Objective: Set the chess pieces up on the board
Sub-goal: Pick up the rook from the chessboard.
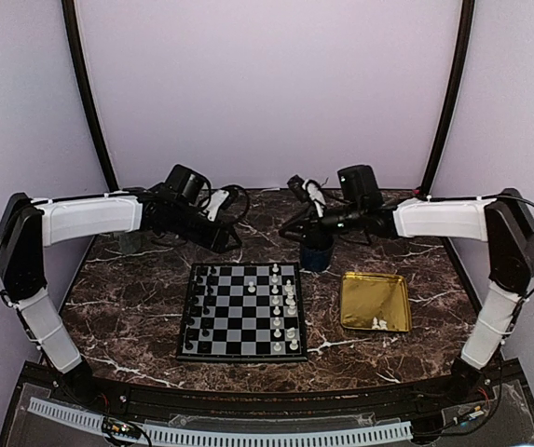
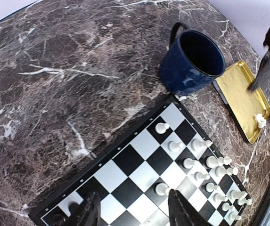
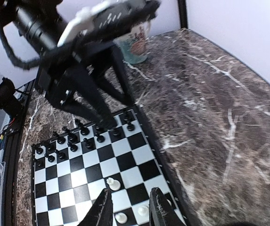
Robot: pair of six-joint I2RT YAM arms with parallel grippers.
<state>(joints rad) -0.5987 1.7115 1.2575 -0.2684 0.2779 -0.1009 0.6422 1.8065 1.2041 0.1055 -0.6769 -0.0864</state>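
The left pincer (image 2: 134,214) is seen released in its wrist view: its two dark fingers (image 2: 182,209) are spread well apart and nothing is gripped between them. It is held above the board (image 2: 125,160), over the side where the black pieces (image 2: 72,205) stand. The right pincer (image 3: 131,213) is also seen unclenched, though with a narrower gap. No piece is grasped. Two cream pieces are seen through that gap, and a third stands just beyond the fingertips.

The cream chess pieces (image 1: 288,303) are mostly gathered along the right side of the board in the overhead view, in roughly two rows. One or two are set a little farther in toward the middle. The black pieces are lined up along the opposite, left side. A few more cream pieces (image 1: 378,323) are left lying in the near corner of a gold tray (image 1: 376,293), which is placed on the table (image 1: 127,307) to the right of the board and apart from it.

A dark blue mug (image 1: 316,253) is stood upright just beyond the far right corner of the board, between board and tray. Both arms are stretched inward over the far part of the table. A pale patterned cup (image 3: 137,44) is partly hidden behind the left arm in the right wrist view.
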